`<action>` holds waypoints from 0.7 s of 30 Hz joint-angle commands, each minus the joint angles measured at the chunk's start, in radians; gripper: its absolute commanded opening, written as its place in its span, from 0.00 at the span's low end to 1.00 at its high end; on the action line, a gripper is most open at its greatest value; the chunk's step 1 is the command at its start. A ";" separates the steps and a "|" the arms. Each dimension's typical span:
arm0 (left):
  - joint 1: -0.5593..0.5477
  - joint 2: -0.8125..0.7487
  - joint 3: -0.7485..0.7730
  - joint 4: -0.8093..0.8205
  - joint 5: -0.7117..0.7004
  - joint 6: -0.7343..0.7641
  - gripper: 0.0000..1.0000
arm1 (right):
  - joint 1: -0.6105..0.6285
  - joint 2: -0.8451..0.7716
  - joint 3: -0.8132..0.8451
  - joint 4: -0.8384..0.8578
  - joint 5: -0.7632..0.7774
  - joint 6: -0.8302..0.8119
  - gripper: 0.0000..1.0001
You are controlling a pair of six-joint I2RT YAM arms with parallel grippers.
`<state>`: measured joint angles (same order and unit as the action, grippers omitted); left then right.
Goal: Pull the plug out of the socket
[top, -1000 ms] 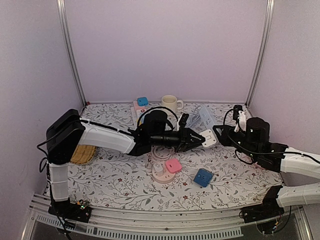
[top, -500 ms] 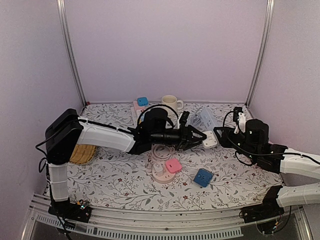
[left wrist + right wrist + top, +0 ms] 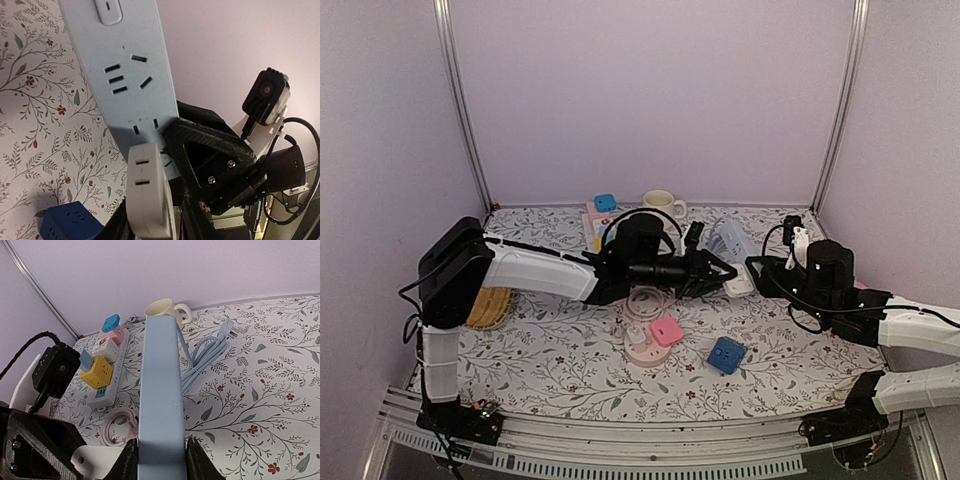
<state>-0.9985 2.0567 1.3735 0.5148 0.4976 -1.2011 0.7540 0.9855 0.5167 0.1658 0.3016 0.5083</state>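
My right gripper (image 3: pixel 161 461) is shut on the near end of a light blue power strip (image 3: pixel 161 385), the socket, and holds it edge-up above the table. In the top view the strip (image 3: pixel 731 238) slants up between both grippers. A white cube plug (image 3: pixel 149 192) sits against the strip's face (image 3: pixel 127 60) at its lower end. My left gripper (image 3: pixel 150 222) has its dark fingers on both sides of the plug. From above, the left gripper (image 3: pixel 723 272) and right gripper (image 3: pixel 761 268) meet at the plug (image 3: pixel 739 284). Whether the plug's prongs are still seated is hidden.
A pink round socket with a pink cube (image 3: pixel 655 335), a blue cube (image 3: pixel 727 354) and a coiled white cable (image 3: pixel 642 300) lie in front. A cream mug (image 3: pixel 660 204), a white strip with coloured cubes (image 3: pixel 102 375) and the blue cord (image 3: pixel 207 352) lie behind. A woven mat (image 3: pixel 488 306) is at the left.
The left fingers loosened around the white plug and drew in again. Both grippers, plug and strip stayed at about the same height above the table.
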 commanded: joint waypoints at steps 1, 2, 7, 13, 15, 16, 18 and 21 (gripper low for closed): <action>-0.003 0.022 0.038 -0.019 0.006 0.002 0.32 | 0.026 -0.007 0.054 0.116 -0.011 -0.020 0.02; -0.003 0.022 0.037 -0.019 0.005 0.003 0.31 | 0.026 -0.007 0.056 0.117 -0.012 -0.023 0.02; -0.003 0.023 0.030 -0.013 0.008 -0.006 0.23 | 0.030 -0.011 0.059 0.108 0.011 -0.035 0.02; -0.001 0.001 -0.002 0.017 0.026 -0.013 0.04 | 0.030 -0.021 0.056 0.073 0.094 -0.091 0.02; 0.001 -0.013 -0.021 0.031 0.028 -0.017 0.00 | 0.030 -0.024 0.051 0.061 0.144 -0.130 0.02; 0.004 -0.019 -0.030 0.035 0.030 -0.019 0.00 | 0.030 -0.025 0.049 0.055 0.166 -0.148 0.02; 0.009 -0.035 -0.051 0.046 0.033 -0.023 0.00 | 0.030 -0.029 0.043 0.043 0.213 -0.173 0.02; 0.015 -0.060 -0.078 0.057 0.033 -0.026 0.00 | 0.029 -0.042 0.031 0.038 0.259 -0.195 0.02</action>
<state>-0.9943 2.0609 1.3418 0.5488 0.4953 -1.2354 0.8036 0.9878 0.5190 0.1638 0.3645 0.3973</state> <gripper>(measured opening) 0.150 0.281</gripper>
